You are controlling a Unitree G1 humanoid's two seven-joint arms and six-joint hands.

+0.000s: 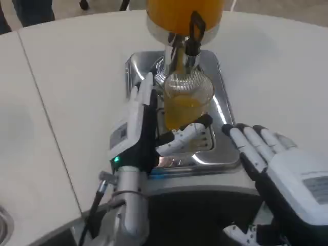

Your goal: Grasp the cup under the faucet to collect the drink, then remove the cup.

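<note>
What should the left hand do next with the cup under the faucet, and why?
Probably close around it to grasp it: the left hand is open around the cup under the faucet, and it looks only about half full of orange drink.

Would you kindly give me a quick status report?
Left hand open around cup under faucet. Cup part-filled with orange drink. Right hand open beside tray. Nothing obstructing.

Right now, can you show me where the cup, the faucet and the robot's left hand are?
cup (187, 102), head view, on its glass side.
faucet (193, 31), head view, on its black handle.
left hand (148, 125), head view, on its white back.
</note>
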